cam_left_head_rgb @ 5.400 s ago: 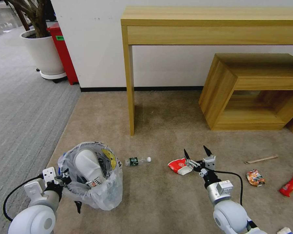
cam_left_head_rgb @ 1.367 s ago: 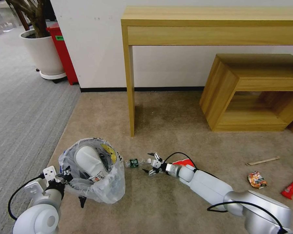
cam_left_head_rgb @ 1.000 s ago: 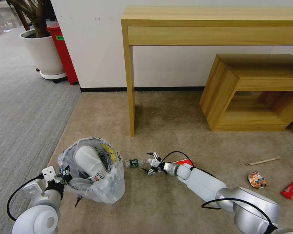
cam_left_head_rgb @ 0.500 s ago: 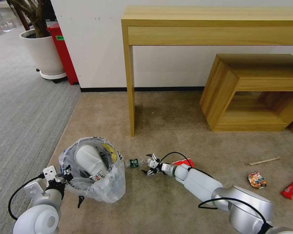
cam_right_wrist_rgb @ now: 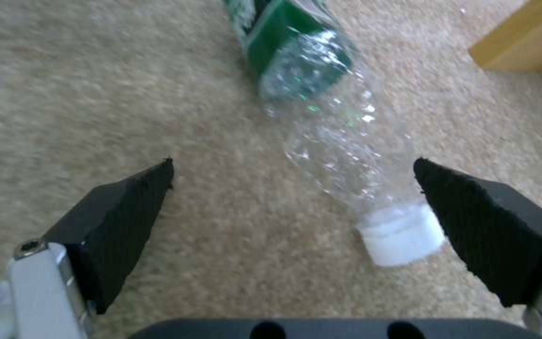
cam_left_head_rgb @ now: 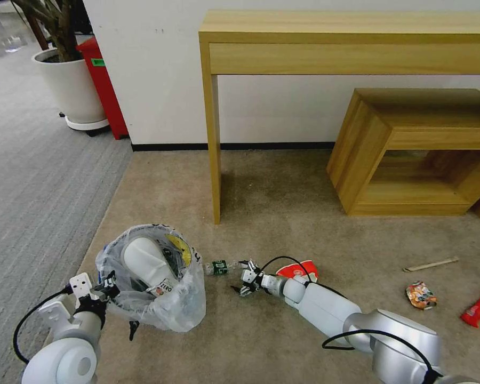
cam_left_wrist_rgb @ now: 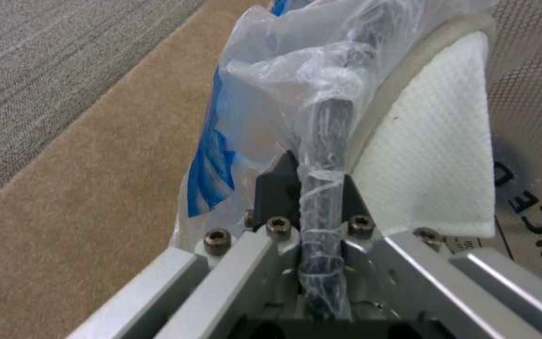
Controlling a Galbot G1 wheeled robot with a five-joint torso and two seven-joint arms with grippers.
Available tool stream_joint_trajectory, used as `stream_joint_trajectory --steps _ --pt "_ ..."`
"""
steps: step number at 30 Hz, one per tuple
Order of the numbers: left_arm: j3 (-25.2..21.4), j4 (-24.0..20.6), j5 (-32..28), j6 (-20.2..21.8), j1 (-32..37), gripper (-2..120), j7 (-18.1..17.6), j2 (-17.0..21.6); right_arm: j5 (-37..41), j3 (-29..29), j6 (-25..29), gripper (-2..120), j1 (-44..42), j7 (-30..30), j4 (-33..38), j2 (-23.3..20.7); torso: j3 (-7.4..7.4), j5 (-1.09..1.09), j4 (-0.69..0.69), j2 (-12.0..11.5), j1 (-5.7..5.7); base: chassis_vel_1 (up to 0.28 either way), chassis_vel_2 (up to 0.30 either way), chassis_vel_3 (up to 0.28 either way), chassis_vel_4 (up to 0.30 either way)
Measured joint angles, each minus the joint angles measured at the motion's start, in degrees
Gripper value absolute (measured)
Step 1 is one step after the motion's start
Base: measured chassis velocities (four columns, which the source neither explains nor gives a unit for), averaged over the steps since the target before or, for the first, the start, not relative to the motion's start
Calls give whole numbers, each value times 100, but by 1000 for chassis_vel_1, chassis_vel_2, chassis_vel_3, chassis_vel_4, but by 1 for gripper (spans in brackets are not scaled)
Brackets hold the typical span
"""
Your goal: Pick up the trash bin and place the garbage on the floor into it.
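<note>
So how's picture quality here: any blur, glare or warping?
Head view: sharp, desk edges bow slightly. Left wrist view: glare on the bag, left gripper soft close up. Right wrist view: carpet and bottle blurred, right gripper fingertips crisper.

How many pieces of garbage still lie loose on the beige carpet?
5: bottle at the open right pincer, paper cup behind that arm, stick, snack packet, red wrapper. Others may be hidden.

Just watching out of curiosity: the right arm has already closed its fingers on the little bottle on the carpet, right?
Not quite. The right gripper is at the bottle on the carpet, but its fingers are spread open, the capped end lying between them ungripped, as the right wrist view shows.
</note>
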Motion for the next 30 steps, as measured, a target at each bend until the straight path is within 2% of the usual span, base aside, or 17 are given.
stream_joint_trajectory --steps 15,21,25,28,30 --pt "2 -121 -1 -47 75 0 37 -18 5 -170 -271 98 42 184 -169 286 -1 -1 -1 1 0 0 0 0 0" --pt "-15 -150 1 -85 103 0 57 -21 12 -226 -309 93 43 214 -180 350 -1 -2 -1 1 0 0 0 0 0" --pt "-25 -151 1 -116 109 0 65 -12 10 -235 -304 84 25 224 -172 366 -1 0 1 1 0 0 0 0 0" --pt "-26 -145 2 -142 108 0 73 -17 10 -237 -248 68 2 228 -135 326 -1 0 0 1 0 0 0 0 0" --pt "-24 -141 3 -144 105 0 73 -19 10 -237 -226 63 -1 225 -128 314 -1 0 0 1 0 0 0 0 0"
